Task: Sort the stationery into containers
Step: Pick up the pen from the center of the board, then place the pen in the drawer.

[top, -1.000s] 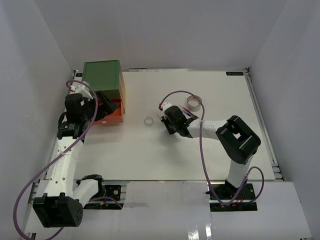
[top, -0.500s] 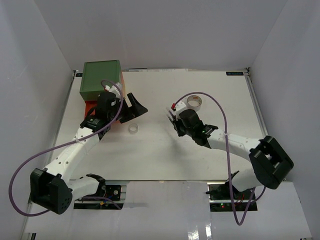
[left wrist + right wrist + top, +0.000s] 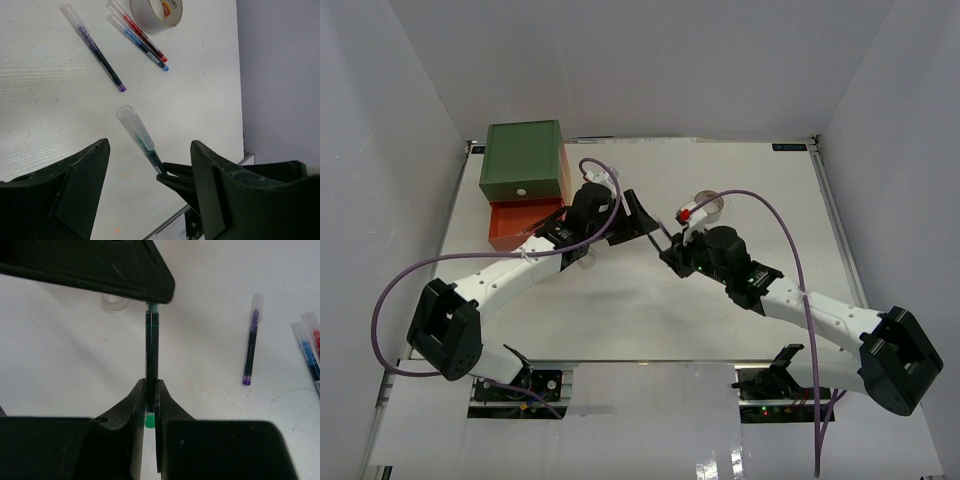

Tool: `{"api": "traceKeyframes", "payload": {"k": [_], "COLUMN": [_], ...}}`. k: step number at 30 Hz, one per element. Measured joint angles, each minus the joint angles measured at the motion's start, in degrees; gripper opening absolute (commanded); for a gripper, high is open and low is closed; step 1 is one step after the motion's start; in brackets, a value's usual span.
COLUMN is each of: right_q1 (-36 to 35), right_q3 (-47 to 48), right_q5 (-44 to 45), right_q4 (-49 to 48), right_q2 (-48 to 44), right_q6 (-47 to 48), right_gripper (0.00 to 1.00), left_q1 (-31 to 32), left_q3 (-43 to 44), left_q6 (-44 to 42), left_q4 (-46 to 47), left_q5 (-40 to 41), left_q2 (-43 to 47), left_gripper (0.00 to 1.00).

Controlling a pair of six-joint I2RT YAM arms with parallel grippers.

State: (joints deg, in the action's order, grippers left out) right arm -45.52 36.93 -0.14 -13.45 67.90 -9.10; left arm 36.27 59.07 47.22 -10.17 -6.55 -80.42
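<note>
My right gripper is pinched on the lower tip of a green pen, near the middle of the top view. My left gripper is spread wide around the pen's capped end, and neither finger seems to touch it. I judge this a handover: the left must close on the barrel before the right lets go, then carry the pen to the chest at the upper left. On the table beyond lie a purple pen, then a red pen and a blue pen side by side, just beside the grey tape roll. A small clear tape ring lies near my left arm. Farthest off, the orange drawer is pulled out beneath the closed green drawer; I see nothing inside it
</note>
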Motion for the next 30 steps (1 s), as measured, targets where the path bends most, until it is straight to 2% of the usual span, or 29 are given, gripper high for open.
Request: {"api": "traceKeyframes", "payload": {"k": [4,8,14,18,22,25,26,28,29,30], "right_q1": [0.00,0.00,0.00,0.00,-0.13,-0.15,-0.22,-0.24,-0.24,-0.24], "right_q3": [-0.90,-1.20,-1.40,-1.75,-1.90,-1.90,-1.90,-1.90,-1.92,-1.92], "right_q5": [-1.46,-2.01,-2.21,-2.19,-2.19,-2.19,-2.16,-1.95,-1.81,-1.53], "right_q4": [-1.68,-2.21,-3.06,-3.48,-4.26,-4.81,-4.68,-4.55,-4.42,-4.22], "right_q2": [-1.49,-1.84,-1.86,-1.86,-1.88,-1.92,-1.95,-1.99,-2.10,-2.34], "right_q6": [-0.90,-1.29,-1.90,-2.40,-2.78,-3.04,-3.02,-2.99,-3.06,-3.17], "right_gripper": [0.12,0.13,0.14,0.15,0.19,0.32,0.45,0.57,0.69,0.75], "left_q1": [2.29,3.72,4.66,4.74,4.96,4.96,4.96,4.94,4.81,4.63], "left_q3": [1.01,1.05,1.05,1.05,0.98,0.76,0.57,0.22,-0.13,-0.55], "left_q6": [0.79,1.40,1.92,2.32,2.75,2.82,2.82,2.86,2.89,3.06], "left_q4": [1.09,1.46,1.68,1.64,2.01,2.21,2.27,2.32,2.49,2.49], "left_q5": [1.07,1.64,1.66,2.08,2.60,3.21,3.58,4.37,5.01,5.44], "left_q2": [-2.91,-4.66,-5.01,-4.90,-4.20,-3.45,-3.17,-2.54,-2.08,-1.53], "left_gripper": [0.68,0.54,0.42,0.24,0.15,0.11,0.10,0.08,0.07,0.07]}}
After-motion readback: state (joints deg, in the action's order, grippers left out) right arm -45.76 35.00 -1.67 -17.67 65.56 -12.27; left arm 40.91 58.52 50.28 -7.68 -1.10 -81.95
